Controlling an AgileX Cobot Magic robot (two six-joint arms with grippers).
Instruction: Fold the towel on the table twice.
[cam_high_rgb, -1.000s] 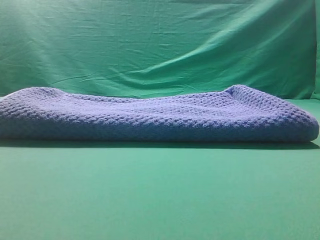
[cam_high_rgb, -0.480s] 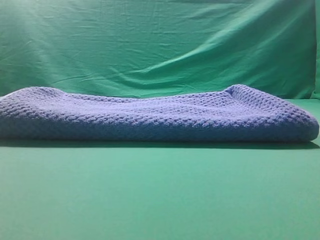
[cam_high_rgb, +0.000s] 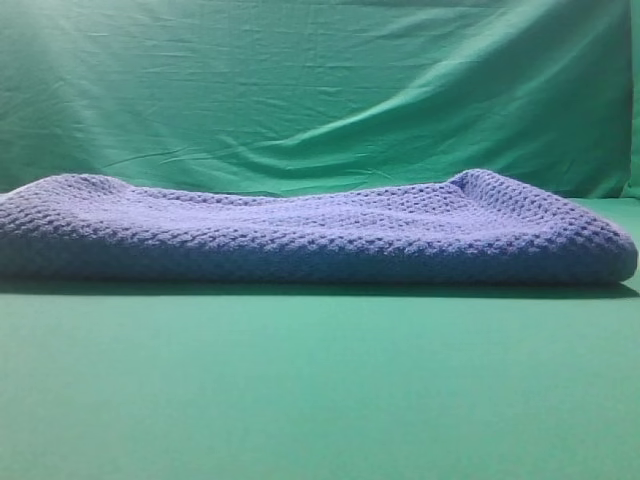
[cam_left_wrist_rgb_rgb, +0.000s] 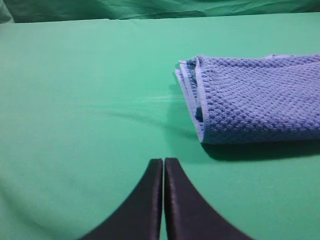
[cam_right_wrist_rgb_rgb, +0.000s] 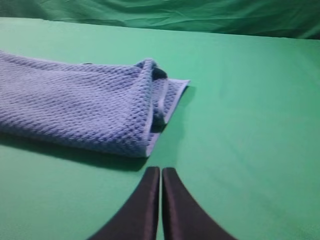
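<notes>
The blue-grey waffle-knit towel (cam_high_rgb: 320, 235) lies folded in a long thick stack across the green table (cam_high_rgb: 320, 390). Neither gripper shows in the exterior high view. In the left wrist view my left gripper (cam_left_wrist_rgb_rgb: 163, 162) is shut and empty, low over bare table, with the towel's (cam_left_wrist_rgb_rgb: 255, 97) layered pale-edged end ahead and to the right. The right wrist view has my right gripper (cam_right_wrist_rgb_rgb: 160, 171) shut and empty just in front of the towel's (cam_right_wrist_rgb_rgb: 75, 107) other end, whose folded corner lies slightly left of the fingertips.
A wrinkled green cloth backdrop (cam_high_rgb: 320, 90) hangs behind the table. Bare green surface stretches in front of the towel and beyond both of its ends (cam_left_wrist_rgb_rgb: 75, 100) (cam_right_wrist_rgb_rgb: 250, 125).
</notes>
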